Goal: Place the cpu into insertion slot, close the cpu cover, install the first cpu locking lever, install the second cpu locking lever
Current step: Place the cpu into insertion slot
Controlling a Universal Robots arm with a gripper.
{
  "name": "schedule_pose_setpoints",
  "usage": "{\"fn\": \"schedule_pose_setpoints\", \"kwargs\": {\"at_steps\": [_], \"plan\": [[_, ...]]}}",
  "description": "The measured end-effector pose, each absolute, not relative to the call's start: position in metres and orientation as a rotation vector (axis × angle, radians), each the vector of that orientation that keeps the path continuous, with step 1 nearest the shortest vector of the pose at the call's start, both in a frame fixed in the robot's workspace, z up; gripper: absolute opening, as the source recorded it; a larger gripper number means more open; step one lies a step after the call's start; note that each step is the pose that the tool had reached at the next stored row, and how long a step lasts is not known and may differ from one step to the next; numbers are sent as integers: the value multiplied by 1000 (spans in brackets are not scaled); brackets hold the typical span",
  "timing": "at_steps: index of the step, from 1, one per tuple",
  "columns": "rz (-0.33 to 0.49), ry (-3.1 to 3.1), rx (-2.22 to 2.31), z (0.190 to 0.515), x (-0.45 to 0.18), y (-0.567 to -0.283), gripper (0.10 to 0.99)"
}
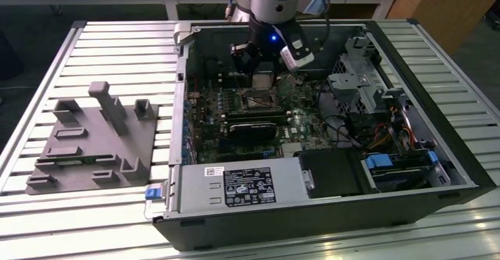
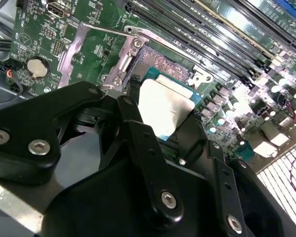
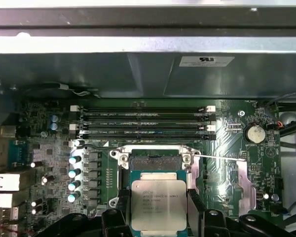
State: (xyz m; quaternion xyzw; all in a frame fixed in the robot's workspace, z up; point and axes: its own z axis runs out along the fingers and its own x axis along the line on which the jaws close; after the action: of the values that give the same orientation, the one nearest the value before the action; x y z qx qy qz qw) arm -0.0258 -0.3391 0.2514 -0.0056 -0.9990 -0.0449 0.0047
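Here, a robot arm (image 1: 270,2) reaches down into an open computer case (image 1: 312,225) that lies flat on a slatted metal counter (image 1: 117,55). In the exterior view, taking the case as a clock dial, the arm enters near twelve o'clock, and a grey moulded fixture (image 1: 90,143) rests on the counter out past nine o'clock. The hand (image 1: 262,75) hangs just above the insertion slot (image 1: 260,99), which sits slightly toward twelve o'clock from the middle of the green motherboard. In the first wrist view the hand (image 3: 158,202) is clamped on the cpu (image 3: 158,207), with one black finger pressed to each of two opposite edges. That grip seems meant to keep the chip level and its pale metal face clear. The cpu hovers close over the insertion slot (image 3: 155,159), whose far strip of contacts is uncovered; whether the chip touches the slot yet cannot be told. In the second wrist view the cpu cover (image 2: 70,52), a thin silvery frame, is swung back off the slot, leaving the way open for the chip. A thin wire lever (image 3: 219,157) runs out past the slot, apparently unlatched. Rows of memory slots (image 3: 143,123) lie just beyond.
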Motion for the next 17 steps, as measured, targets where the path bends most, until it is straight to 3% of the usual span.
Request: {"fn": "schedule_pose_setpoints", "kwargs": {"at_steps": [17], "plan": [[-130,-3131,-153,239,-26,-339,541]]}}
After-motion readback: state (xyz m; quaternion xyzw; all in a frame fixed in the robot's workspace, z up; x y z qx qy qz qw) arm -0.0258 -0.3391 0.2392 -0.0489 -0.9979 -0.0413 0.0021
